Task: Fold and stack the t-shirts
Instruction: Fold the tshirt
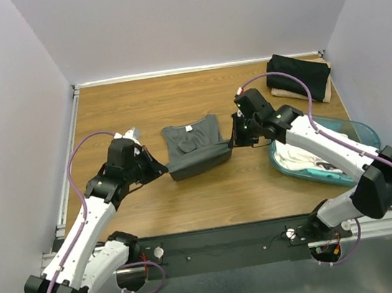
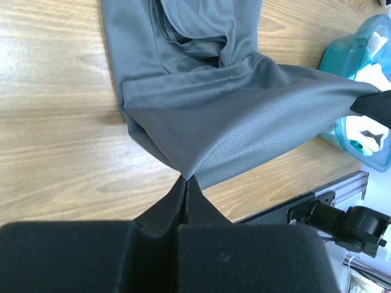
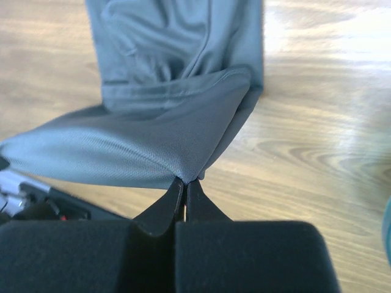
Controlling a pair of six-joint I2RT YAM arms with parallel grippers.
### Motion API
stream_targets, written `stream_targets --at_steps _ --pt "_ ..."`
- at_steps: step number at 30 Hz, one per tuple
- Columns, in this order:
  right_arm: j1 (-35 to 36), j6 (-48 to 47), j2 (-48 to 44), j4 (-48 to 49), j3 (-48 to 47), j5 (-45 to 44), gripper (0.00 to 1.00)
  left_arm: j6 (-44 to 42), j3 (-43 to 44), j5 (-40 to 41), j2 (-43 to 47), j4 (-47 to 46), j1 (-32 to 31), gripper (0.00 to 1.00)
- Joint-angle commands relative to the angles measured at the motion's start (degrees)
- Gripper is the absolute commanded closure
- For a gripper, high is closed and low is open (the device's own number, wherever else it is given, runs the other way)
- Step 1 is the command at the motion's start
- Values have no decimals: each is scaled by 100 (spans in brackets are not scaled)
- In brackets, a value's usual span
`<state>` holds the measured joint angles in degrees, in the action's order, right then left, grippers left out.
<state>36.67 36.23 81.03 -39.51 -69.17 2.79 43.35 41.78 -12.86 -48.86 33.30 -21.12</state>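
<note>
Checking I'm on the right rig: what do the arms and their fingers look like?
The left arm and right arm have white shells and black joints, each trailing a looping purple cable. The fingers are matte black, tapering from broad blocks to thin tips. No markings show.

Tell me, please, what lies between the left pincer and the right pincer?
Only the grey t-shirt, its near edge stretched from the left pincer to the right pincer, each pinching a corner; the top view shows it.

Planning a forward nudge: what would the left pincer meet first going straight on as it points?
The dark grey fabric t-shirt pinched in the left pincer; past it, probably wooden tabletop, depth unclear.
</note>
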Motion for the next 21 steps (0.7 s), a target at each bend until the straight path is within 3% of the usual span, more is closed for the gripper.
stream_targets --at_steps 1,16,21 --pt "-19 7 237 -189 -395 -902 100 -107 146 -15 -263 -280 12 100" --pt "-63 -678 1897 -127 -1880 -1658 99 -846 621 12 -1854 -1053 117 100" --pt "-124 -889 2372 -119 -2452 -1764 100 -1057 840 -41 -2294 -1316 468 100"
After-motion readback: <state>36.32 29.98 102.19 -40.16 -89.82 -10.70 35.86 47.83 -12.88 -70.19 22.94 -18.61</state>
